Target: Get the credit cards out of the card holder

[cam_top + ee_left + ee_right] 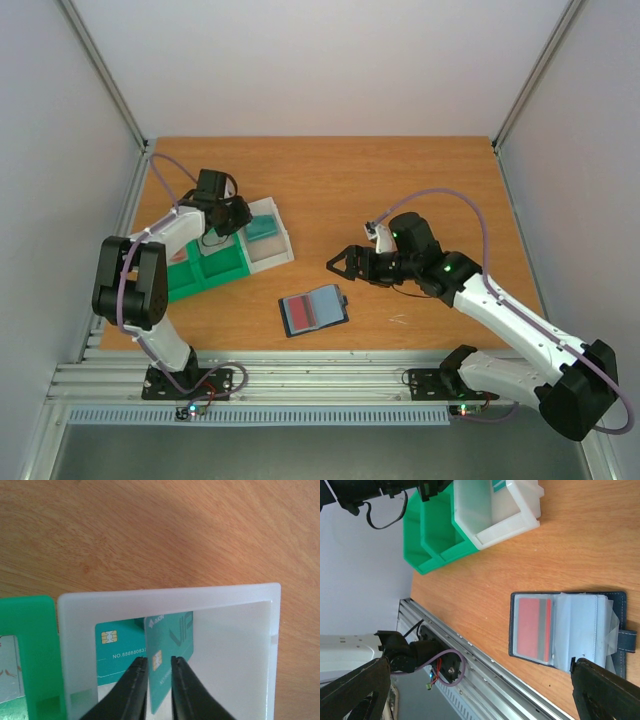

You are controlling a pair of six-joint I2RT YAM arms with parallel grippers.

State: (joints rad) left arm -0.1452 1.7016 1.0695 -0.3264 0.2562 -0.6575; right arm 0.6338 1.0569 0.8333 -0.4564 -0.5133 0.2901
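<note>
A: Step in hand?
B: Drop-off, as judged. The left tool [159, 661] is held over the white bin [170, 596], with 1 upright teal card [172, 630] seen between its jaws, tilted, lower edge inside the bin. A narrow gap is shown between the jaws; whether the card is pinched or free cannot be told.
A: Other cards?
B: 1 flat teal card [117, 652] is seen on the bin floor, partly behind the upright one. 1 red card [535, 627] is seen in the left clear pocket of the card holder [313, 310]. More pockets are stacked on the right side; contents can't be made out.
A: Holder location?
B: Laid open on the table [420, 190], near the front edge, between the 2 arms, well apart from the bins. The green bin [215, 270] is set touching the white one.
A: Right tool?
B: The right tool [338, 264] is held with jaws fully apart, nothing in them, above the table just beyond the holder.
A: Progress?
B: Partly done, as judged: 2 out, at least 1 left.
A: Next move?
B: Left jaws to be opened clear of the card and lifted straight, so the card isn't dragged out. Then the red card must be slid out of what looks a snug sleeve; the holder is likely to be shifted unless it's pinned by the other tool.
</note>
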